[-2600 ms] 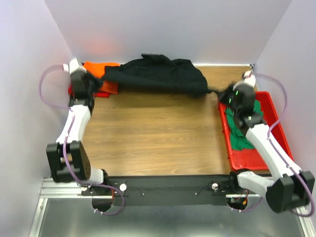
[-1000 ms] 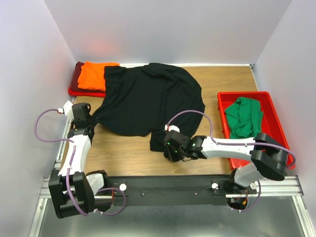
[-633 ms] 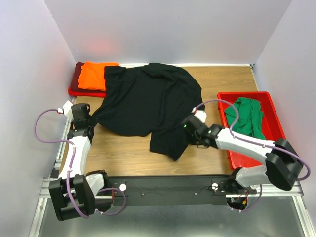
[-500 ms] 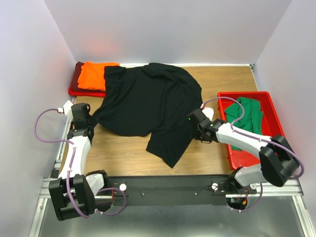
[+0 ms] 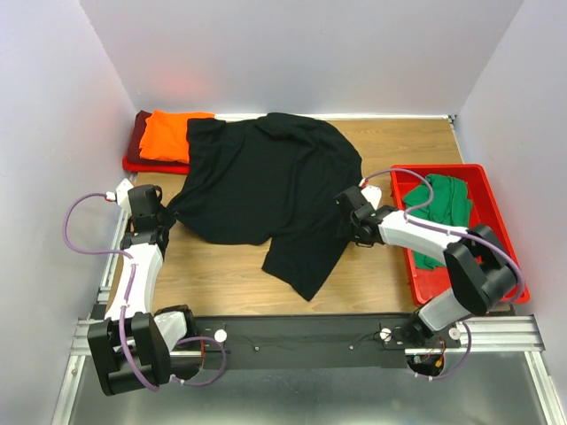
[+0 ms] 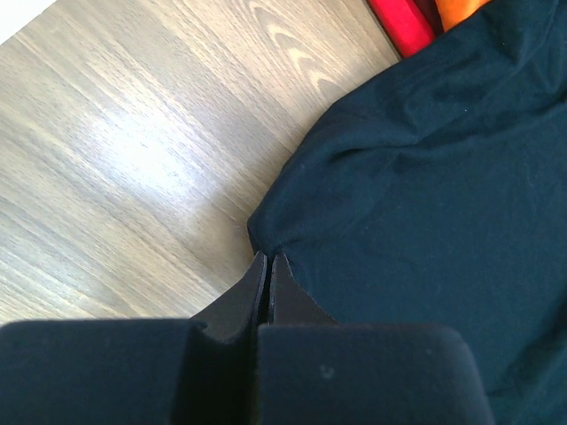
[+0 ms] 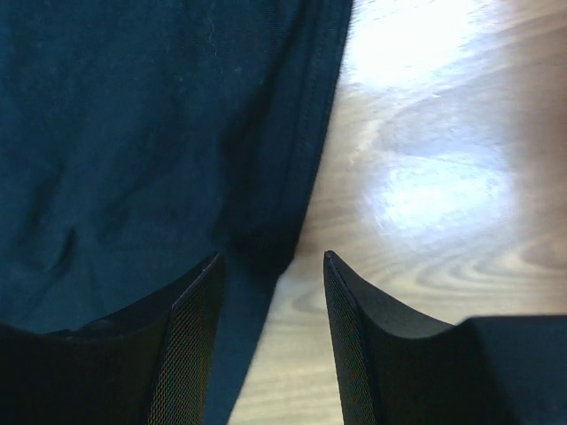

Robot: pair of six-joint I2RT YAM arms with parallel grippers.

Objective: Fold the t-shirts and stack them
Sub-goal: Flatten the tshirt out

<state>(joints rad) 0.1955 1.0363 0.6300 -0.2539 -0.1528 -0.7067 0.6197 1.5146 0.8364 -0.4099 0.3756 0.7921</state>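
The black t-shirt (image 5: 266,181) lies spread open across the middle of the table, one flap trailing toward the front. My left gripper (image 5: 165,215) is shut on its left corner, and in the left wrist view the jaws (image 6: 268,258) pinch the tip of the cloth (image 6: 425,177). My right gripper (image 5: 348,205) hovers open at the shirt's right edge; its left finger (image 7: 190,336) is over the black cloth (image 7: 133,115) and its right finger over bare wood. An orange t-shirt (image 5: 170,135) lies folded on a dark red one (image 5: 139,142) at the back left. A green t-shirt (image 5: 440,208) sits crumpled in the bin.
A red plastic bin (image 5: 461,283) stands along the right side beside the right arm. White walls close in the table on three sides. Bare wooden tabletop (image 5: 221,274) shows along the front and at the back right corner.
The right gripper opened, let go of the shirt's front flap and swung from the front middle to the shirt's right edge. Before that, both arms dragged the shirt forward. The left arm holds still.
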